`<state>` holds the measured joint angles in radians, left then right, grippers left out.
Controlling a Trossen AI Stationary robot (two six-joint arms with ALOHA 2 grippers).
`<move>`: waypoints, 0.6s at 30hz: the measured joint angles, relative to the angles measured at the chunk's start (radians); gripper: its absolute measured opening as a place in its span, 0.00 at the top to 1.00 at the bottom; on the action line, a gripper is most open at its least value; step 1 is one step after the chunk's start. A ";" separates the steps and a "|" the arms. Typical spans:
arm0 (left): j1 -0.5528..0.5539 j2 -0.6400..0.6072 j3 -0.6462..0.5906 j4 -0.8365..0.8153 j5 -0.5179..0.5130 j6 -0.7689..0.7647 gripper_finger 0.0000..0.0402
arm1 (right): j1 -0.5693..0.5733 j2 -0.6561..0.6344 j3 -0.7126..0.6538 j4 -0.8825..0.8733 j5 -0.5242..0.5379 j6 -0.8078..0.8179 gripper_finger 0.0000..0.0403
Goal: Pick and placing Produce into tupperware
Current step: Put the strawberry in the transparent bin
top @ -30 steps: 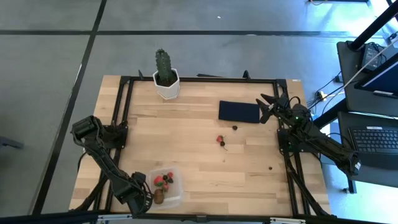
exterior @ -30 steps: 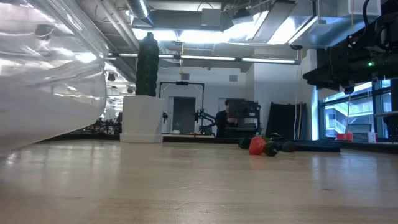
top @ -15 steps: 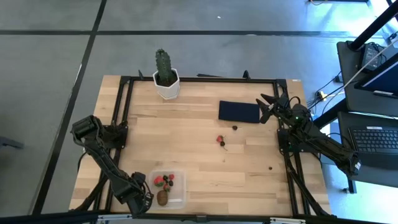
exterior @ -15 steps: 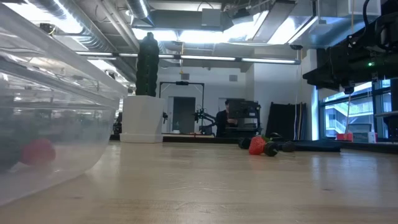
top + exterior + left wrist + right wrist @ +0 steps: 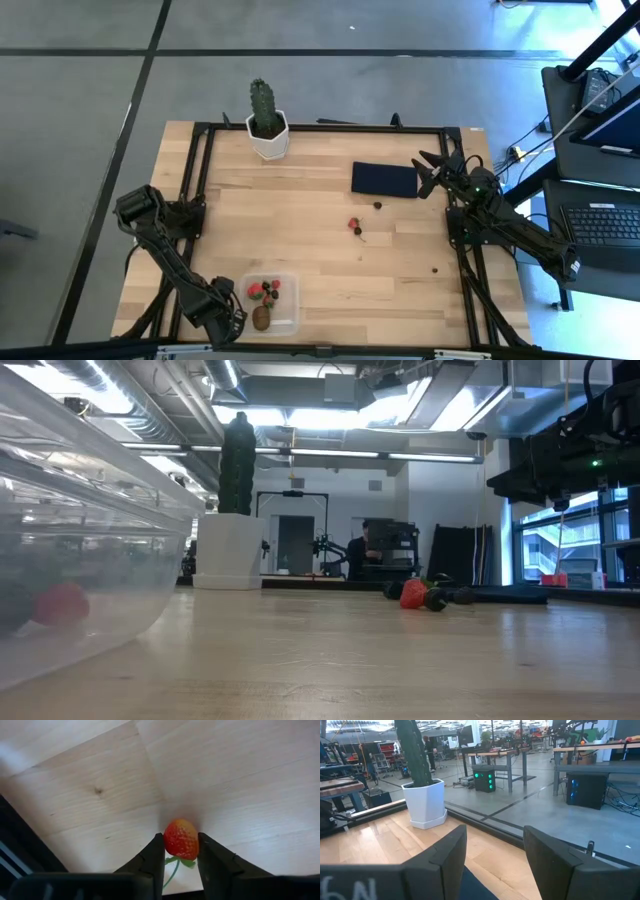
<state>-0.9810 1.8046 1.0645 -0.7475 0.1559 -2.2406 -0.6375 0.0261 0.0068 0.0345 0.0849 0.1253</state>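
The clear tupperware [image 5: 290, 318] lies flat at the table's near edge, left of the middle, and its wall fills the left of the low view [image 5: 100, 540]. Inside it are red strawberries [image 5: 258, 291], dark berries and the brown kiwi [image 5: 261, 318]. My left gripper [image 5: 228, 318] is at the box's left side and is shut on one strawberry [image 5: 181, 835]. A loose strawberry [image 5: 353, 224] and a dark berry lie mid-table. My right gripper [image 5: 430, 170] hangs open at the navy rectangle's right end. My left gripper pinches a red strawberry by its two sides [image 5: 169, 842], between the free ends of both fingers [image 5: 156, 851]. The green stalk end points back toward the wrist. In the high view the arm covers the hold. I cannot tell whether the fruit is clear of the table or box.
A green cactus in a white pot [image 5: 267, 130] stands at the far edge. The flat navy rectangle [image 5: 384, 180] lies right of it, with a dark berry [image 5: 378, 205] just in front. Another berry [image 5: 434, 269] lies near the right rail. Bare wood stretches between the box and the loose fruit.
The tupperware stood tilted and turned askew a second ago. It has come down flat and square to the near edge, and the fruit inside has slid. In the low view its raised wall has dropped, and a strawberry now shows through it. The right arm has kept still.
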 joint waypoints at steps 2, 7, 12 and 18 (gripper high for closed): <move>0.000 0.000 0.000 0.000 0.001 0.000 0.79 | 0.000 0.000 0.000 0.000 0.000 0.000 0.51; 0.000 0.001 0.000 0.007 0.000 0.000 0.72 | 0.000 0.000 0.000 0.000 0.000 -0.001 0.51; 0.000 0.003 -0.001 0.009 -0.018 0.000 0.67 | 0.000 0.000 0.000 0.000 0.000 -0.003 0.51; 0.000 0.000 -0.019 0.027 -0.018 -0.001 0.69 | 0.000 0.000 0.000 0.000 0.000 -0.003 0.51</move>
<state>-0.9810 1.8049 1.0456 -0.7201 0.1383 -2.2414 -0.6376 0.0261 0.0067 0.0345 0.0849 0.1219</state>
